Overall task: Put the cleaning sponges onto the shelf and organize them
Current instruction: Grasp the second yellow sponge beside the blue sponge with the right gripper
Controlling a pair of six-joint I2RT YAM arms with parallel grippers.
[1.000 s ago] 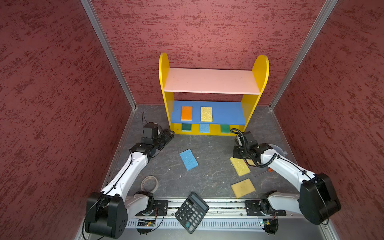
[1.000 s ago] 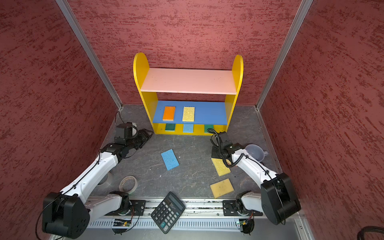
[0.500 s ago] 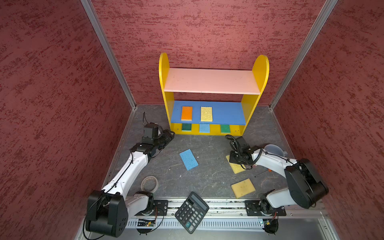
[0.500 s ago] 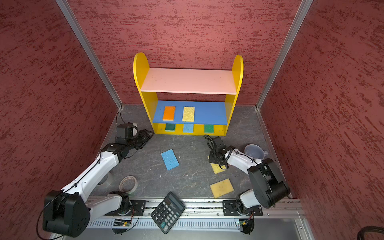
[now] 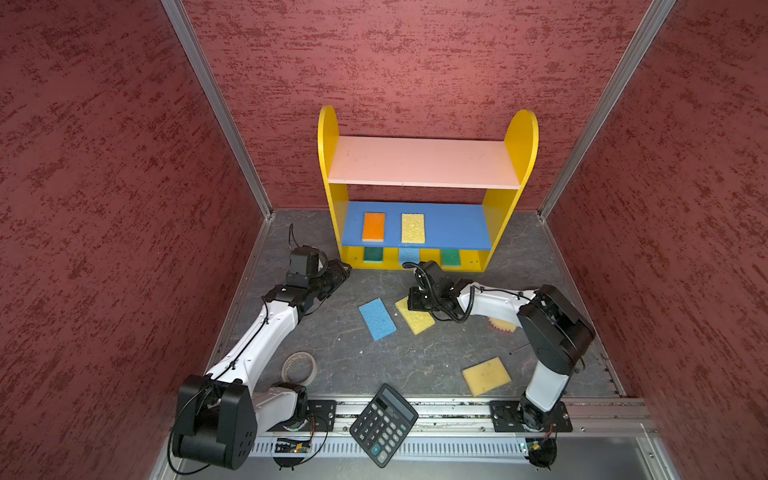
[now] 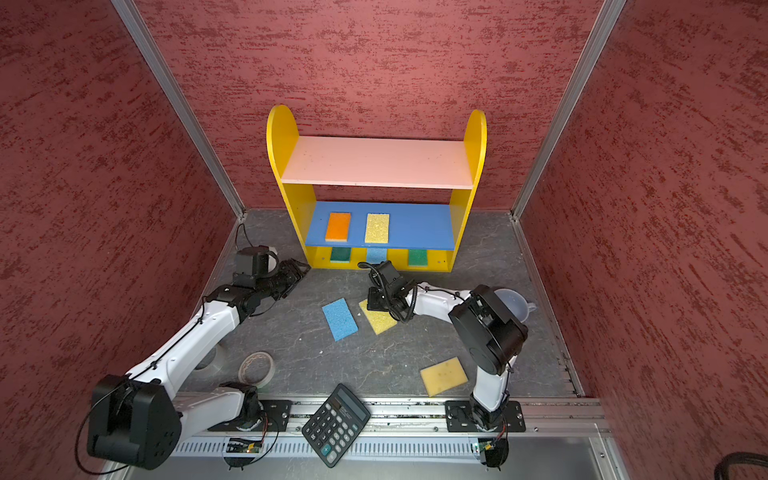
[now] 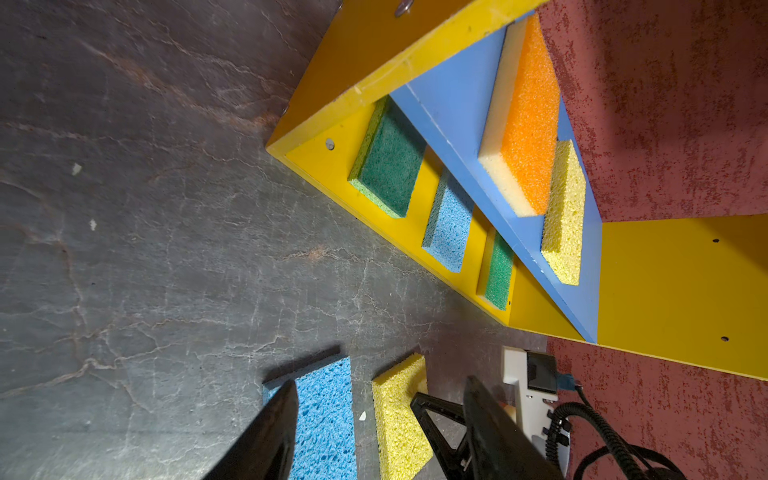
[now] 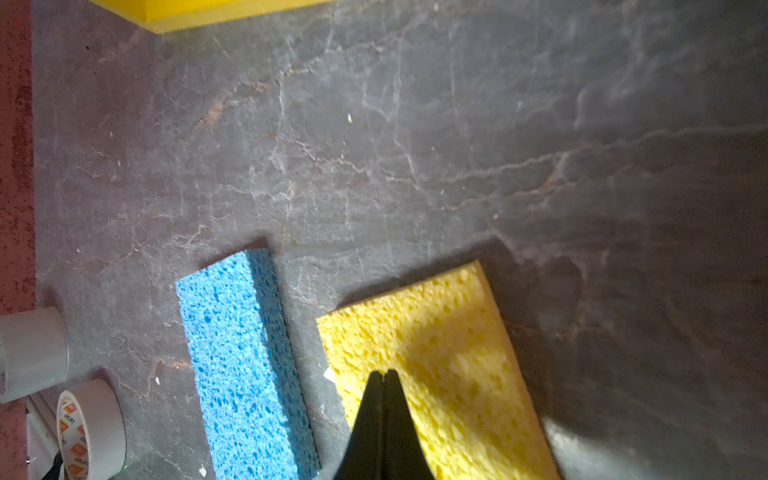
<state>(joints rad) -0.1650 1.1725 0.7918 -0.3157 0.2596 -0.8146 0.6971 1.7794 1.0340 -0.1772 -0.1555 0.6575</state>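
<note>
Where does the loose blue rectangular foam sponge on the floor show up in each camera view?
Top view: blue rectangular foam sponge lies mid-picture, in front of the yellow-sided shelf.
Top view: blue sponge, same spot.
Left wrist: blue sponge in view, cropped by the frame edge.
Right wrist: blue sponge in view, likewise cropped.
Shared landmark: yellow rectangular foam sponge alongside it.

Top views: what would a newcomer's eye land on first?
The bright yellow shelf against the back wall, with an orange sponge and a yellow sponge lying side by side on its blue middle board. Next, on the dark floor in front of it, the shut right gripper over a loose yellow sponge, with a blue sponge beside it. A black calculator lies across the front rail.
</note>
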